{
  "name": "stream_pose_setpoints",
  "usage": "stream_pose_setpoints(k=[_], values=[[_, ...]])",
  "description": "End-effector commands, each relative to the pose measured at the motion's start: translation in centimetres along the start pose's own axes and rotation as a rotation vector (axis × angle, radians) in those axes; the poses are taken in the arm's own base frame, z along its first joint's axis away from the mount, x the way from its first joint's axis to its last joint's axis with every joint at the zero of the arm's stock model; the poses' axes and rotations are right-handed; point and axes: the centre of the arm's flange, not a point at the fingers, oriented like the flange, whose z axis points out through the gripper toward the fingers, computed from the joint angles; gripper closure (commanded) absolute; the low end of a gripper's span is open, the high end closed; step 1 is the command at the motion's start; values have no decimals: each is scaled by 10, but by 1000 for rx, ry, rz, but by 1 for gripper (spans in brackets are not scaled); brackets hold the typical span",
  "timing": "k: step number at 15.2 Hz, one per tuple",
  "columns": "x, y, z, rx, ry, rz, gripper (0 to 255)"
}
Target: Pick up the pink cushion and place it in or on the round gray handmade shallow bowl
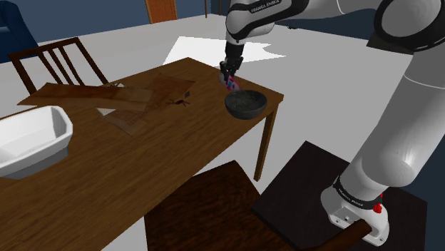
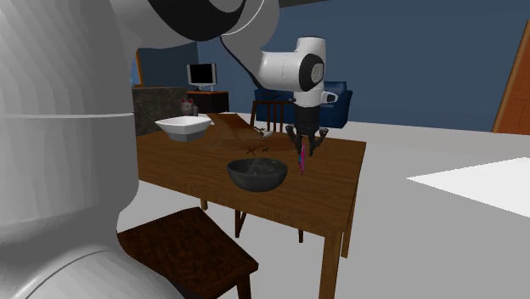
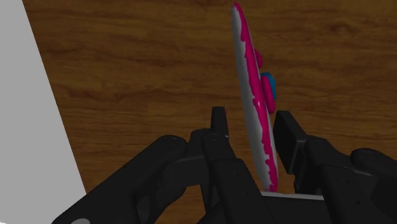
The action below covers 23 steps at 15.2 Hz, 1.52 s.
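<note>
Pink cushion [image 3: 251,95] edge-on, between the open fingers of the gripper [image 3: 252,121], on the wooden table [image 3: 127,63].

The bowl [image 1: 247,108] stands open above, white basin [image 1: 43,130] well apart.

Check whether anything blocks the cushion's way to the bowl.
Nothing visible does. The open gripper is around the pink cushion on the table right beside the dark bowl, with bare table between them; the white dish stands far off at the table's other end.
</note>
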Motion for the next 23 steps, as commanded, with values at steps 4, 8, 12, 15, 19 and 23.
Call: stream_pose_setpoints(k=[4,8,12,15,19,23], values=[[4,-1,-26,0,0,0,255],[8,-2,-47,0,0,0,255],[11,-3,-68,0,0,0,255],[13,-4,-80,0,0,0,255],[-32,-31,-83,0,0,0,255],[-77,-59,-87,0,0,0,255]])
